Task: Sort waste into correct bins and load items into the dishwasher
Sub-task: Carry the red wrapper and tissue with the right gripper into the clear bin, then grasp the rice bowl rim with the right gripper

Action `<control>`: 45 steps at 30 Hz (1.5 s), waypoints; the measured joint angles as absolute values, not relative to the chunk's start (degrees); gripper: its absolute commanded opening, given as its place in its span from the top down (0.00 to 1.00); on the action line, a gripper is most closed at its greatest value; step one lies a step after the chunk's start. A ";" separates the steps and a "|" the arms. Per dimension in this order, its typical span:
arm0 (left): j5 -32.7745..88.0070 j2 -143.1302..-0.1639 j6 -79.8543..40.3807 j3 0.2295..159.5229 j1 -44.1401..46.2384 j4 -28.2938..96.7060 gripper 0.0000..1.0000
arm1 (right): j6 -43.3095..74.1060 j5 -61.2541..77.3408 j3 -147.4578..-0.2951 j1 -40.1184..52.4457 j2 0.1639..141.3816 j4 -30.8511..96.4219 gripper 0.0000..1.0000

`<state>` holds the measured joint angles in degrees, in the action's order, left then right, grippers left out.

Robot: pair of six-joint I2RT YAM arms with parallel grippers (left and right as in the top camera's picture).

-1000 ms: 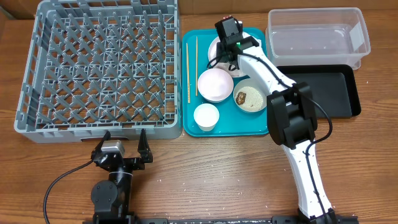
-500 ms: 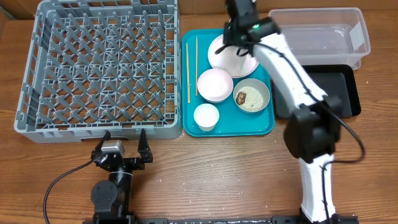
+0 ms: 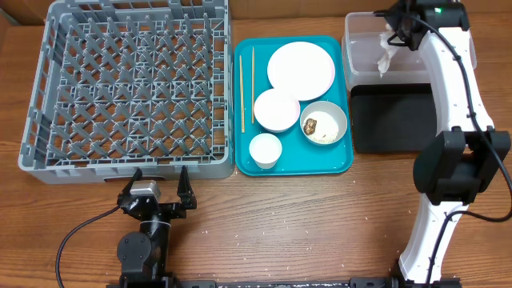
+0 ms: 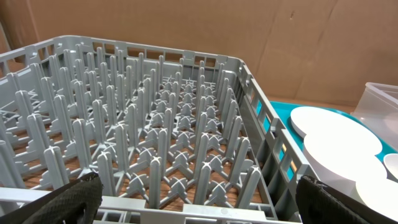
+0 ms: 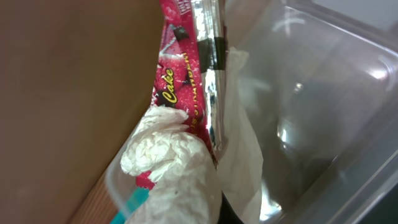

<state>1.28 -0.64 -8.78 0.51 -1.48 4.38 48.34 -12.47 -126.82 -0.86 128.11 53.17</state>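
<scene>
1. We find the right gripper (image 3: 394, 26) clamped on a crumpled white paper napkin (image 3: 386, 54) and a red printed wrapper (image 5: 180, 56), bunched together.
2. This bundle hangs over the left end of the clear plastic rectangular tub (image 3: 464, 48); we cannot tell whether it touches the floor.
3. The left gripper (image 3: 156, 188) sits spread wide, holding nothing, just in front of the square grey plastic dish rack (image 3: 120, 166).
4. On the teal serving tray (image 3: 304, 160) lie a flat round white plate (image 3: 301, 66), an empty white bowl (image 3: 277, 110), a white bowl with rice and a brown lump (image 3: 324, 122), a small white cup (image 3: 265, 150) and thin wooden chopsticks (image 3: 246, 80).
5. The shallow black rectangular tray (image 3: 400, 120) lies just beside the tub.
</scene>
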 measured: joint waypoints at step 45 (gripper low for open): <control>1.28 -0.62 -8.78 0.51 -1.48 4.38 0.00 | 18.87 -0.49 -103.50 22.15 115.94 70.28 0.28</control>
